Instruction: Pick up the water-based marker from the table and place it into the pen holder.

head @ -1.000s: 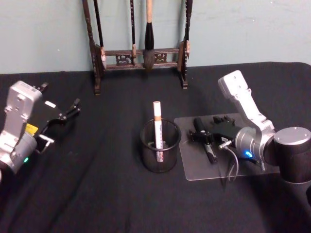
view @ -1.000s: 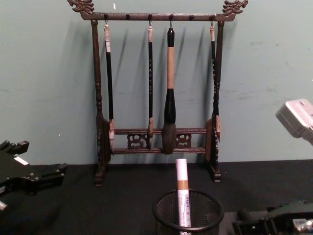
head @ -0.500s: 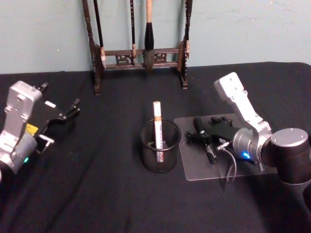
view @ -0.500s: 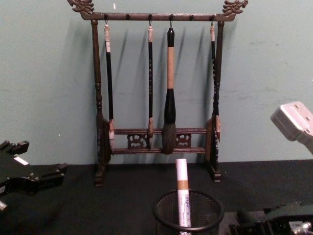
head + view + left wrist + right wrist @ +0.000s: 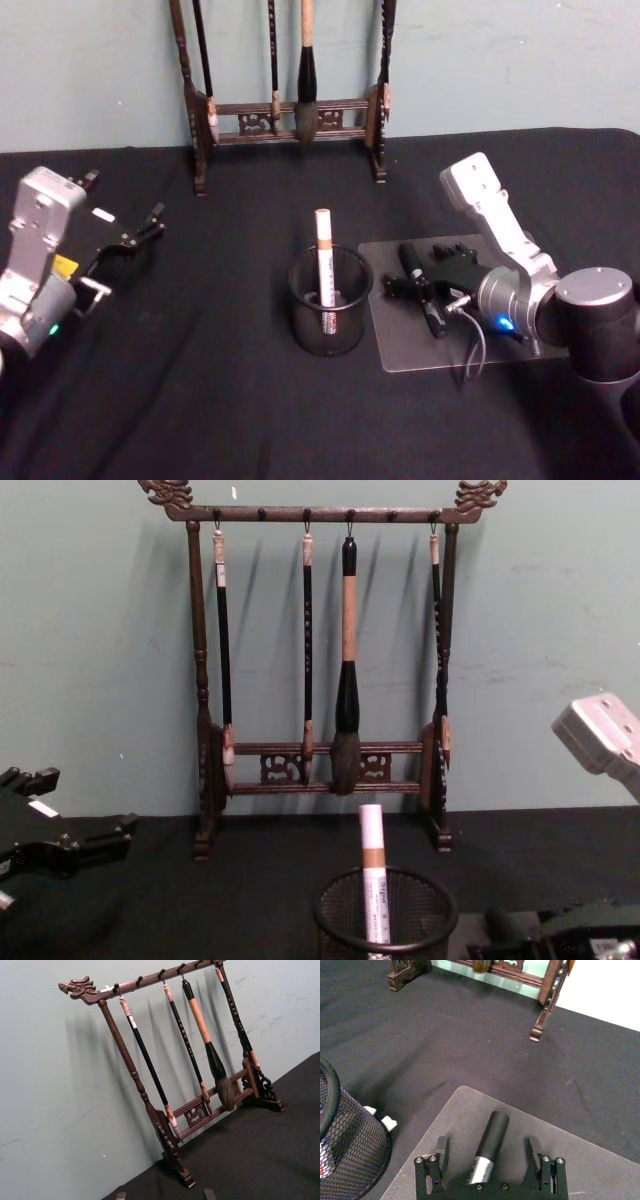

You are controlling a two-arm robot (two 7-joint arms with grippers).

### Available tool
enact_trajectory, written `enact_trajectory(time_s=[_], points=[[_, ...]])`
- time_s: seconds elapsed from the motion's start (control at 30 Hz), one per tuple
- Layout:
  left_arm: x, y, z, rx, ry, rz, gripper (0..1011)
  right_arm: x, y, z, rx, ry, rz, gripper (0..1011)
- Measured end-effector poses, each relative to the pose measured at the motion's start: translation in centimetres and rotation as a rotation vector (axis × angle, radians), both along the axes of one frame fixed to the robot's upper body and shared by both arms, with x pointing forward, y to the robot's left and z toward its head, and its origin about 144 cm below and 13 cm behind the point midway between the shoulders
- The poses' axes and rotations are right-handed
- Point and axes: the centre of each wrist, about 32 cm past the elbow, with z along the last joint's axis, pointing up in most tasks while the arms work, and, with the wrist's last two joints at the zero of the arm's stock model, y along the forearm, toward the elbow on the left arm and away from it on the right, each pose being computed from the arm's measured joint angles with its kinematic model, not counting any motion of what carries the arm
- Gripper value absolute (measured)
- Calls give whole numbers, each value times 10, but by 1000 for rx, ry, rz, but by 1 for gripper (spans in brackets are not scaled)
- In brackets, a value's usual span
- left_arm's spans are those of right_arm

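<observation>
I have the right gripper [image 5: 488, 1144] low over the translucent mat [image 5: 600, 1160], right of centre in the head view; its claw is spread wide with nothing held, one finger on each side of the black marker [image 5: 493, 1130], which lies flat on the mat with its capped end pointing away from the wrist; I cannot tell whether the fingertips touch the mat. The pen holder [image 5: 330, 335] stands upright on the black tablecloth [image 5: 200, 400] at the middle of the head view, just beside the mat's left edge; a white marker [image 5: 323, 240] with a tan band already stands in it, poking above the rim. The left gripper [image 5: 148, 228] sits idle at the left edge, fingers apart and empty, facing the wooden brush rack [image 5: 285, 106] at the top of the frame. I judge this to be the grasp step, marker straddled but not pinched; next I would close squarely on the barrel, lift it clear of the mat, carry it left over the cup, tip it upright and lower it beside the white one without knocking the light mesh cup.
</observation>
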Motion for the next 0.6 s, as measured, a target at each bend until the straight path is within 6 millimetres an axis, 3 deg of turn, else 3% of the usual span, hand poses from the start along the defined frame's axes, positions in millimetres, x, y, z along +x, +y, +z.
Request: enact_trajectory(time_s=[0.6], points=[[0, 0, 0, 0, 0, 0, 1001, 0, 0, -2, 6, 9, 1, 1002]])
